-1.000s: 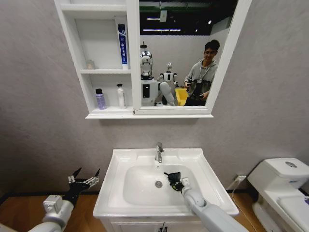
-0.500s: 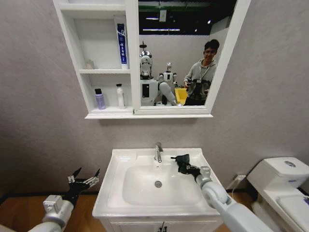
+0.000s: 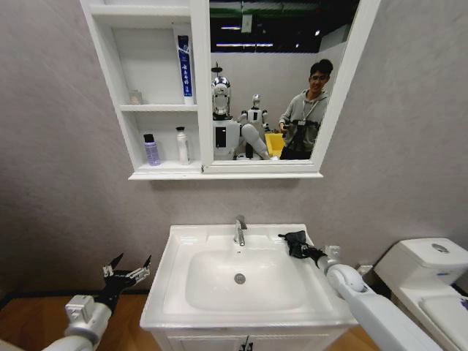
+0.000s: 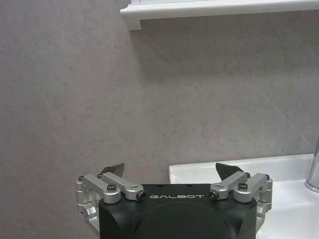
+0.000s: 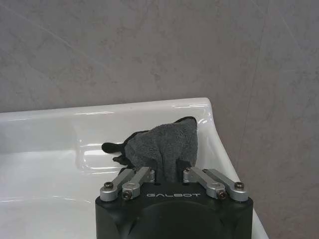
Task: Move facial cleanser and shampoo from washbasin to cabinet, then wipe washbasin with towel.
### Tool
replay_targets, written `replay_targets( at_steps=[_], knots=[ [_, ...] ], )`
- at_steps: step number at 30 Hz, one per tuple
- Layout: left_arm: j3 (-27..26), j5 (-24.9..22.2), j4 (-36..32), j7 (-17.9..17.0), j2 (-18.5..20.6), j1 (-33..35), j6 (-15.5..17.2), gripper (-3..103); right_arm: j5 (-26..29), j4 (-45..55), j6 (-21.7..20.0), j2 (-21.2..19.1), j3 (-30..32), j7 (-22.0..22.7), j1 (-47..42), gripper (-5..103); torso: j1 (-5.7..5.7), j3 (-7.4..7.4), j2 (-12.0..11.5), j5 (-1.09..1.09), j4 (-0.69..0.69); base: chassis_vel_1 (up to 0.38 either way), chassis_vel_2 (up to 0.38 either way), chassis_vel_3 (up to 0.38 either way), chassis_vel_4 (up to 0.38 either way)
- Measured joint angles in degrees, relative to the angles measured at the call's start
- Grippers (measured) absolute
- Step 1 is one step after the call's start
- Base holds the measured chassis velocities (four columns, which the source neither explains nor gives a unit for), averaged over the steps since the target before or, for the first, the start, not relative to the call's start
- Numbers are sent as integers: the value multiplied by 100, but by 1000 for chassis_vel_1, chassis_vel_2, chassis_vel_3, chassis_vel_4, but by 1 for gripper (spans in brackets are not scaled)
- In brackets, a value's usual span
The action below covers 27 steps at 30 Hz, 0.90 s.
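Right end effector (image 3: 311, 252) opening to let go of the dark grey towel (image 3: 297, 242), which rests on the washbasin's (image 3: 219, 300) back right corner, right of the chrome tap (image 3: 240, 230). Left end effector (image 3: 128, 268) idle, fingers spread wide and holding nothing, left of the washbasin near the grey wall (image 3: 58, 190).

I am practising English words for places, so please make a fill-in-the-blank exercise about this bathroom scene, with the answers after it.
1. The right pincer is letting go of the ____, on the back right corner of the washbasin.
2. The left pincer, beside the washbasin, has its fingers ____.
3. The two small bottles stand on the ____ shelf of the cabinet.
4. The chrome ____ stands at the back of the bowl.

Answers: towel; open; lowest; tap
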Motion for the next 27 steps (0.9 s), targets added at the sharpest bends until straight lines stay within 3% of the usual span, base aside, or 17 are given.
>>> replay_targets(
  at_steps=[4, 6, 10, 12, 13, 15, 17, 21, 23, 27],
  knots=[
    [0, 0, 0, 0, 0, 0, 0, 100, -52, -78, 60, 3, 0, -112, 12, 32, 0, 0, 0, 0, 0, 0, 0, 0, 0],
    [0, 0, 0, 0, 0, 0, 0, 100, -601, -252, 470, 9, -33, -406, 37, 43, 0, 0, 0, 0, 0, 0, 0, 0, 0],
    [0, 0, 0, 1, 0, 0, 0, 100, -871, -291, 696, 50, -41, -470, 40, 55, 0, 0, 0, 0, 0, 0, 0, 0, 0],
    [0, 0, 0, 1, 0, 0, 0, 100, -1258, -342, 1089, 109, -36, -496, 28, 65, 0, 0, 0, 0, 0, 0, 0, 0, 0],
    [0, 0, 0, 1, 0, 0, 0, 100, -1258, -342, 1089, 109, -36, -496, 28, 65, 0, 0, 0, 0, 0, 0, 0, 0, 0],
    [0, 0, 0, 1, 0, 0, 0, 100, -1663, -334, 1710, 190, 42, -494, -63, 77, 0, 0, 1, -1, 0, 0, 0, 0, 0],
    [0, 0, 0, 1, 0, 0, 0, 100, -1763, -228, 1879, 250, 125, -404, -163, 82, 0, 0, 0, 1, 0, 0, 0, 0, 0],
    [0, 0, 0, 1, 0, 0, 0, 100, -1834, 333, 1997, 338, 406, -107, -609, 96, 0, 0, 0, 0, 0, 0, 0, 0, 0],
    [0, 0, 0, 2, 0, 0, 0, 100, -1840, 516, 2007, 347, 476, -24, -754, 99, 0, 0, 0, 0, 1, 0, 0, 0, 0],
    [0, 0, 0, 3, 0, 0, 0, 100, -1942, 1682, 1542, 434, 877, 672, -1595, 100, 0, -1, 1, -3, 0, 0, 0, 0, 0]
  ],
)
